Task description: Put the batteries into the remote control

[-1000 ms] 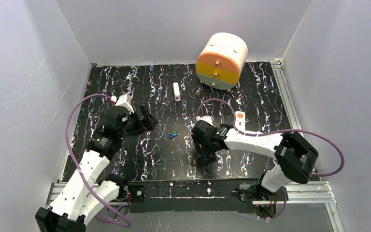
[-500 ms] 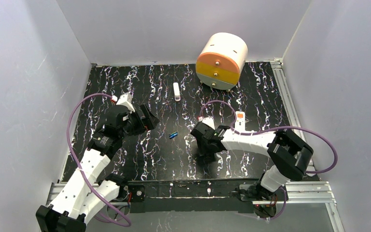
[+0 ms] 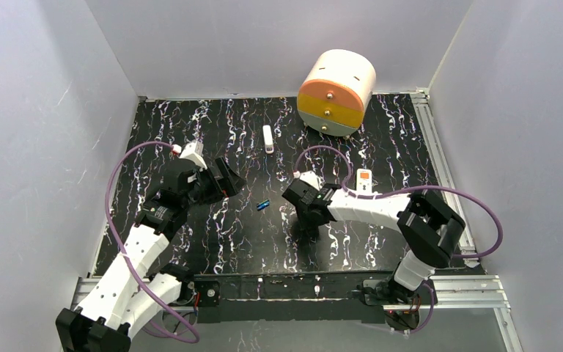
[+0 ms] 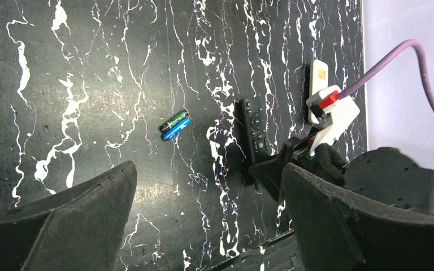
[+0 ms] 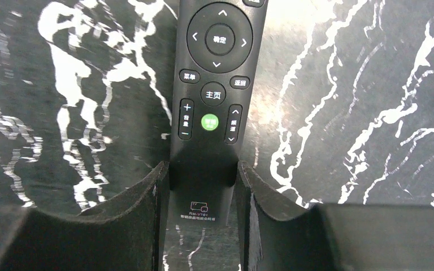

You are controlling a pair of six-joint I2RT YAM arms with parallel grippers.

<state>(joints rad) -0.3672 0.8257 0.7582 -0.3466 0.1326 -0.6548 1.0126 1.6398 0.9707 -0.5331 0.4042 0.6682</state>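
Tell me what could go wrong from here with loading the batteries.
The right gripper clamps the slim black remote, while the white remote with the display lies untouched: the batteries may go into the wrong one. The two batteries lie touching; the open left gripper may nudge one away.

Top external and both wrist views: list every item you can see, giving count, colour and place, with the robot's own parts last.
batteries: two, one blue, one dark greenish, side by side mid-table
black remote: one, black, face up under the right gripper
white remote: one, white with orange, right of centre
white stick: one, white, towards the back
drawer unit: one, white, orange, yellow, back right
table: one, black, white veins
cables: two, purple, one per arm
left gripper: one, black, open, empty
right gripper: one, black, shut on the black remote's lower end
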